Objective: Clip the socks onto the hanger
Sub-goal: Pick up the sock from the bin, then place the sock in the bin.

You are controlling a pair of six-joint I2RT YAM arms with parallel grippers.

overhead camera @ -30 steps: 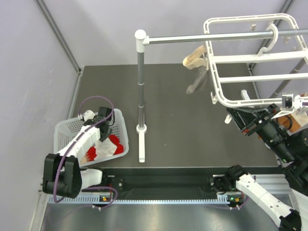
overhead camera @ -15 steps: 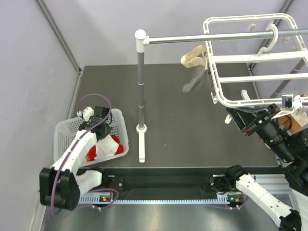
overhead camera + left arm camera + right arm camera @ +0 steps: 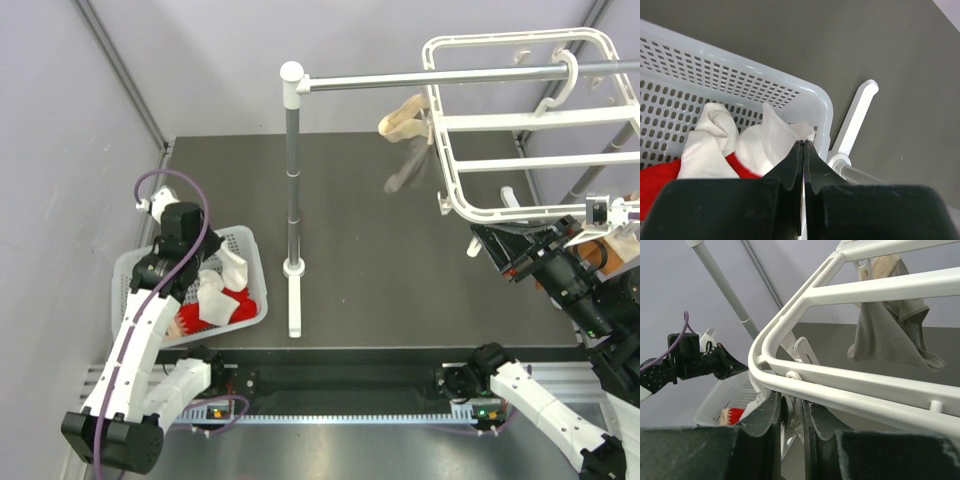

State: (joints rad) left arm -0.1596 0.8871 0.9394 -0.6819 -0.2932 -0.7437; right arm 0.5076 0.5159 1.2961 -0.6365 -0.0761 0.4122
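Over at the left, the white perforated basket (image 3: 130, 268) holds the loose socks, a red pair (image 3: 660, 182) under white ones. The fingers of the left gripper (image 3: 803, 146) are pressed together on what looks like a corner of a white sock (image 3: 771, 142). It is light, limp cloth that will dangle and fold, so I would take it by the cuff. Past the metal stand (image 3: 292, 170), a grey sock (image 3: 890, 335) hangs from the hanger (image 3: 855, 386), where the right gripper (image 3: 792, 416) looks clamped on a clip peg (image 3: 792, 376).

In the top view, the basket (image 3: 255, 280) with socks (image 3: 222, 302) in it lies lower left, the stand (image 3: 292, 180) centre, and the hanger (image 3: 520, 120) upper right, a clipped sock (image 3: 407, 125) at its left edge.
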